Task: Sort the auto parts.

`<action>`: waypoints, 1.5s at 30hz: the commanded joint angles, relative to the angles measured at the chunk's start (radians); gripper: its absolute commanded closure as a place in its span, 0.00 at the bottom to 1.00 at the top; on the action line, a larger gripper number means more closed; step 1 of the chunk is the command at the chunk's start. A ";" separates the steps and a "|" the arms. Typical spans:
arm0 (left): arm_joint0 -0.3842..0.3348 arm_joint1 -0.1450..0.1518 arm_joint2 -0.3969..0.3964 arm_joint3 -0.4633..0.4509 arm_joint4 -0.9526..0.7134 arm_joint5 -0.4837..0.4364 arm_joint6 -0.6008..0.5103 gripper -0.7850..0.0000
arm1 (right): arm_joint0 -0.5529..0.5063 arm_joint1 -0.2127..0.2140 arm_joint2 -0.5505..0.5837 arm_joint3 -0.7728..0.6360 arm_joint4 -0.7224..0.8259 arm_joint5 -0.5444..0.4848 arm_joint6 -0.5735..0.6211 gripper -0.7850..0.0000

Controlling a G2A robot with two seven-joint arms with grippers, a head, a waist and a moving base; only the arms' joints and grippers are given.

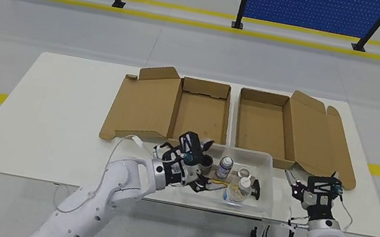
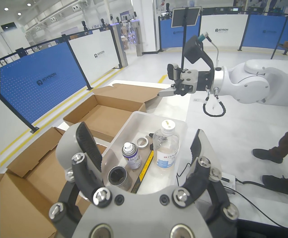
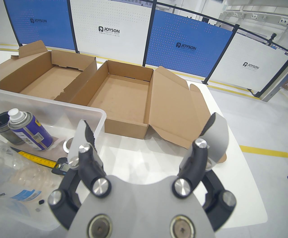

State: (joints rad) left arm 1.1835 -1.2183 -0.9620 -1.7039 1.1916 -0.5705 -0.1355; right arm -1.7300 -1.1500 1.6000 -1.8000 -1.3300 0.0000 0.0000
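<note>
A clear plastic bin (image 1: 269,163) at the table's front holds a blue spray can (image 2: 132,155), a dark metal cylinder (image 2: 118,177), a metal ring (image 2: 142,142), a clear bottle (image 2: 166,148) and a yellow-scaled caliper (image 2: 146,166). My left gripper (image 2: 141,144) hovers open over the bin's left end (image 1: 203,176), nothing between its fingers. My right gripper (image 3: 150,133) stands open and empty over bare table just right of the bin (image 1: 311,183). The spray can (image 3: 28,130), ring (image 3: 67,145) and caliper (image 3: 38,159) lie beside it, behind the bin wall (image 3: 99,115).
Two open cardboard boxes sit side by side behind the bin, the left one (image 1: 202,117) and the right one (image 1: 261,127), each with its lid flap spread outward. The right box (image 3: 121,97) has a bare floor. White table stretches to the left.
</note>
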 commanded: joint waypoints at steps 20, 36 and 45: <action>-0.196 -0.109 0.273 0.288 -0.079 0.049 0.027 0.00 | 0.000 0.000 0.000 0.000 0.000 0.000 0.000 0.00; -0.237 -0.149 0.304 0.371 -0.073 0.077 0.057 0.66 | 0.000 0.000 0.000 0.000 0.000 0.000 0.000 0.00; -0.232 -0.152 0.288 0.372 -0.040 0.077 0.073 1.00 | 0.000 0.000 0.000 0.000 0.000 0.000 0.000 0.00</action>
State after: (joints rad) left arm 0.9504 -1.3700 -0.6721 -1.3301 1.1480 -0.4934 -0.0649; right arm -1.7300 -1.1500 1.6000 -1.8000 -1.3300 0.0000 0.0000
